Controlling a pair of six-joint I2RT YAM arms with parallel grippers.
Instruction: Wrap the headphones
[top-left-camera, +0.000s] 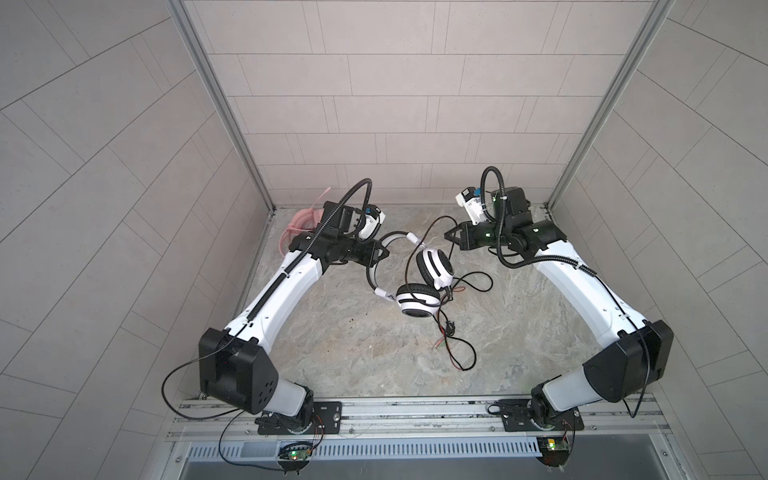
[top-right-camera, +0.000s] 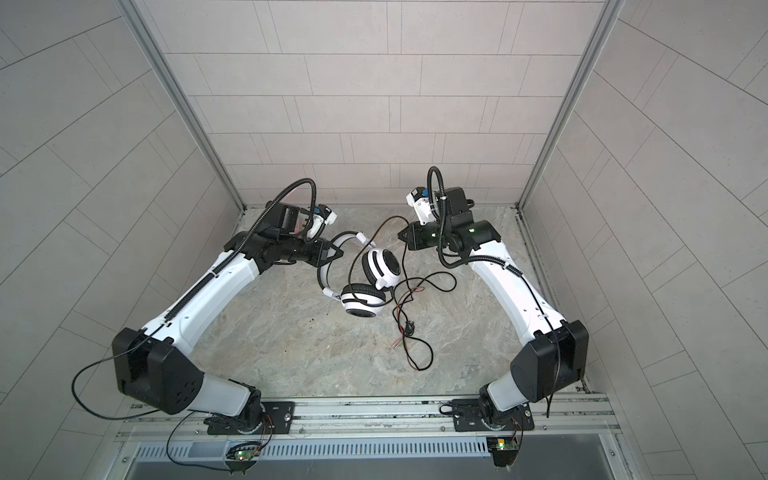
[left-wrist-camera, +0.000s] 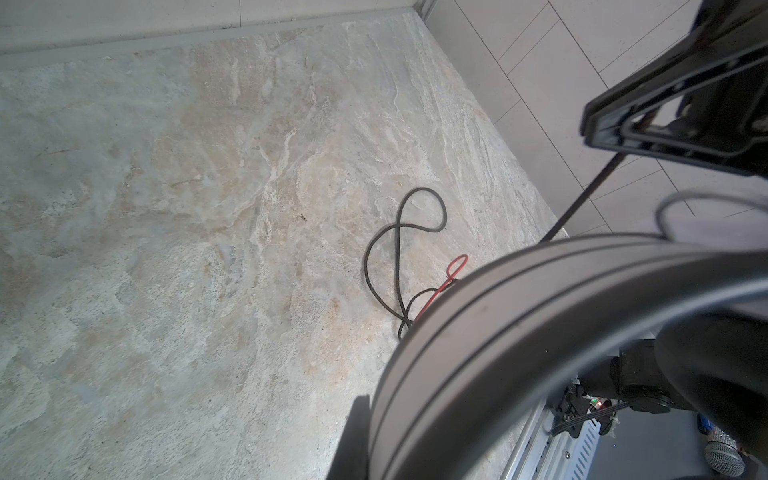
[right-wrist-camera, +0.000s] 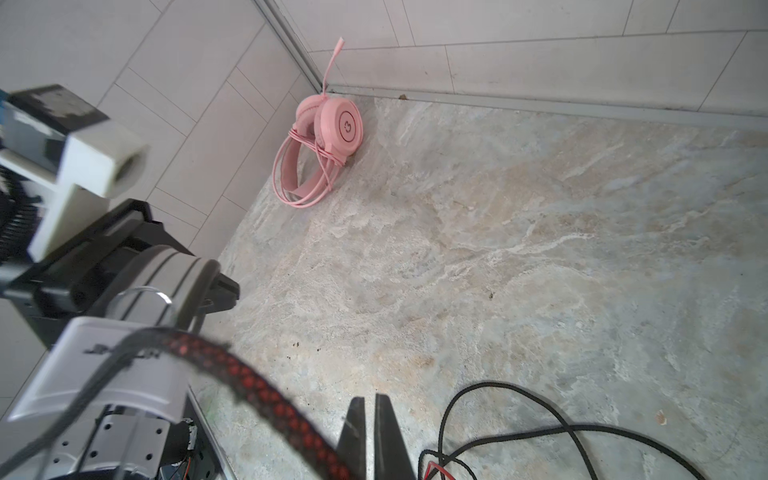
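Your left gripper (top-left-camera: 382, 252) is clamped on the white headset's (top-left-camera: 434, 266) band (left-wrist-camera: 540, 316), and your right gripper (top-left-camera: 448, 236) pinches its cable (right-wrist-camera: 266, 384). Hold tension and wind it round the band beside the left jaws. Slack below may snag. The pink headset (right-wrist-camera: 332, 129), behind the left gripper, looks wrapped.

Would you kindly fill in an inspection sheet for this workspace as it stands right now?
Surface: marbled beige stone-look tabletop, a few dark specks.
Job's things: white-and-black over-ear headset mid-table, unwrapped; pink over-ear headset in the far left corner, its pink cable wound round it.
Clutter: nothing seen.
End effectors: left end effector shut on the white headband; right end effector shut on the black-and-red braided cable.
Cables: braided cable rises to the right end effector; the rest lies in loose loops on the tabletop.
Surroundings: grey tiled walls, aluminium corner posts.
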